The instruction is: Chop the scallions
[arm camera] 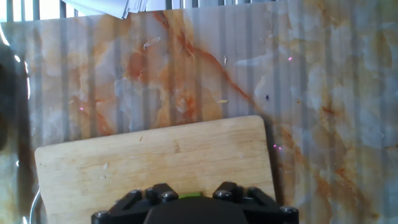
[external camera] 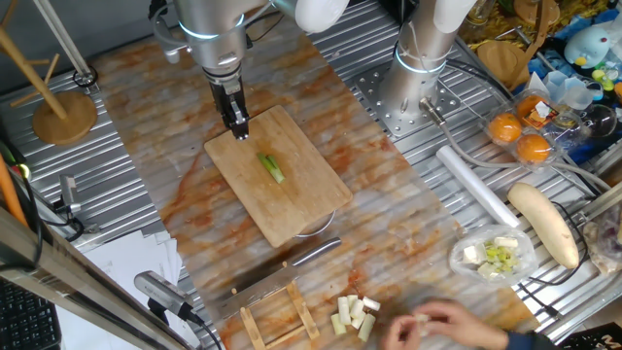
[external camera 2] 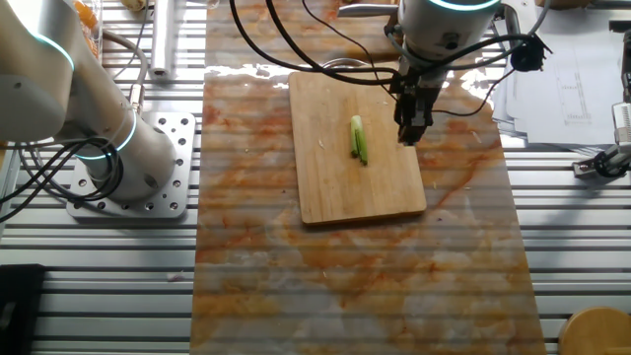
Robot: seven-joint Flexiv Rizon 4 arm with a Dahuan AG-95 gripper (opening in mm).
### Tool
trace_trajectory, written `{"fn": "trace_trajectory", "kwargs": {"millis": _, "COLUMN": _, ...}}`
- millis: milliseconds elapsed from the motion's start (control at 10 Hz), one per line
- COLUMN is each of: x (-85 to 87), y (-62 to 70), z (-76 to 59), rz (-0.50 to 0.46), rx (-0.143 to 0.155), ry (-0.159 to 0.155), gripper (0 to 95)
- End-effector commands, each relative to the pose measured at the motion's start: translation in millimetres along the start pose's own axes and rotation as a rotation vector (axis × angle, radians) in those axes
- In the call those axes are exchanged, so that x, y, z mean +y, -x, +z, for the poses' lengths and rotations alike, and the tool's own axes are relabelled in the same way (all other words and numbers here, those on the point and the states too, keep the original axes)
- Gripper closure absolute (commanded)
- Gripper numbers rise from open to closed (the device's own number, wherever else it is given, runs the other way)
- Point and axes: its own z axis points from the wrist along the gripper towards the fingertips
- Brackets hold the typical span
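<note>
Pale bamboo cutting board (external camera: 277, 175), rectangular with rounded corners, lying on the marbled orange-and-white mat (external camera: 146, 146) that covers the ribbed metal tabletop. Scallions (external camera: 272, 167): one short stalk piece, bright green fading to whitish, lying near the board's middle. Gripper (external camera: 238, 128) hanging over one board edge, just beside the stalk and not touching it; black fingers appearing close together and holding nothing, though I cannot tell the gap for sure.

The other fixed view is showing the gripper (external camera 2: 410, 133) beside the stalk (external camera 2: 359, 139) near the board's (external camera 2: 360, 192) long edge.

Hand view is showing the gripper base, a green sliver under it, and the board's (arm camera: 155, 162) grain. Only the first fixed view is showing a person's hand (external camera: 442, 326) at the mat's near edge.
</note>
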Motion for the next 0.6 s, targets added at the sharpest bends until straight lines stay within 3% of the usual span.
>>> {"fn": "trace_trajectory", "kwargs": {"millis": 100, "x": 1.1, "y": 2.2, "z": 0.6, "rz": -0.005, "rx": -0.004, "ry": 0.002, "gripper": 95.0}}
{"fn": "trace_trajectory", "kwargs": {"millis": 200, "x": 6.5, "y": 12.4, "z": -0.5, "rz": -0.011, "rx": -0.003, "ry": 0.01, "gripper": 95.0}}
{"fn": "trace_trajectory", "kwargs": {"millis": 400, "x": 33.2, "y": 37.8, "z": -0.5, "rz": 0.037, "rx": 0.007, "ry": 0.044, "gripper": 95.0}}
{"fn": "trace_trajectory", "kwargs": {"millis": 600, "x": 84.5, "y": 60.4, "z": 9.4, "rz": 0.067, "rx": 0.001, "ry": 0.041, "gripper": 95.0}}
